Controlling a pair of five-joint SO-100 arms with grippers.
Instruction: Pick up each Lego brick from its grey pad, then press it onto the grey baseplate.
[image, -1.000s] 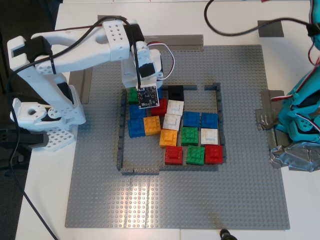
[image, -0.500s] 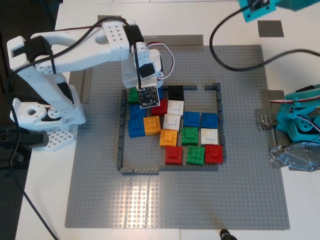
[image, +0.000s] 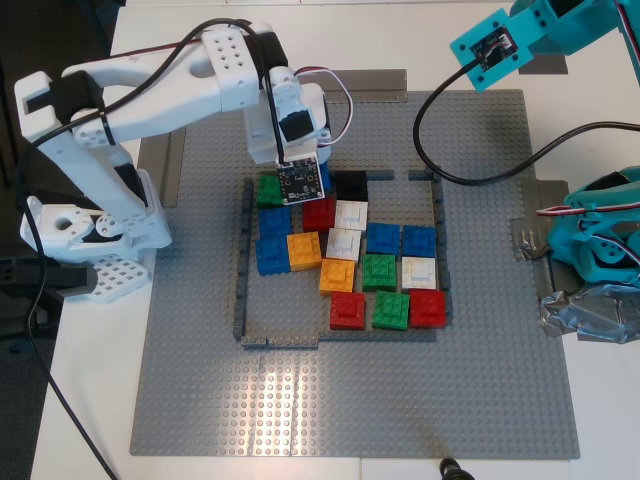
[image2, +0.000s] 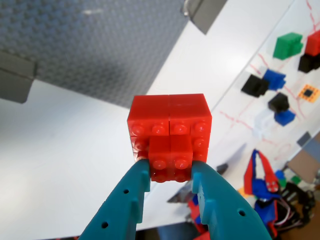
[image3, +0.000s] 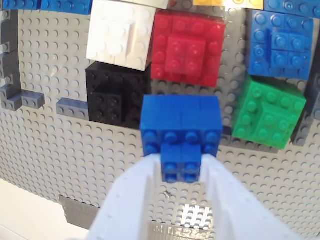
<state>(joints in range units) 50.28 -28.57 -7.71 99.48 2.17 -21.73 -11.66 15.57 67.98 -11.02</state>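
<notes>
My first gripper (image2: 170, 170), teal, is shut on a red Lego brick (image2: 170, 135) and holds it in the air, with the grey baseplate (image2: 100, 40) far behind it. In the exterior view the teal arm (image: 560, 25) reaches over the baseplate's (image: 480, 330) far right corner; its jaws and the red brick are hidden there. My second gripper (image3: 181, 165), white, is shut on a blue Lego brick (image3: 181, 125), just above the baseplate (image3: 60, 145) beside a black brick (image3: 112, 95). It hovers at the frame's far left corner (image: 300, 180). One grey pad (image: 556, 64) peeks out under the teal arm.
Inside the dark grey frame (image: 241, 290) sit several red, blue, green, white, yellow and black bricks (image: 380, 272). A long grey tape strip (image: 370, 82) runs along the far edge. Crumpled tape (image: 590, 315) holds the teal base. A cable (image: 440, 170) loops over the plate.
The teal arm has swung into view at the exterior view's top right, over the plate's far corner. The white gripper has shifted slightly toward the far side with the blue brick.
</notes>
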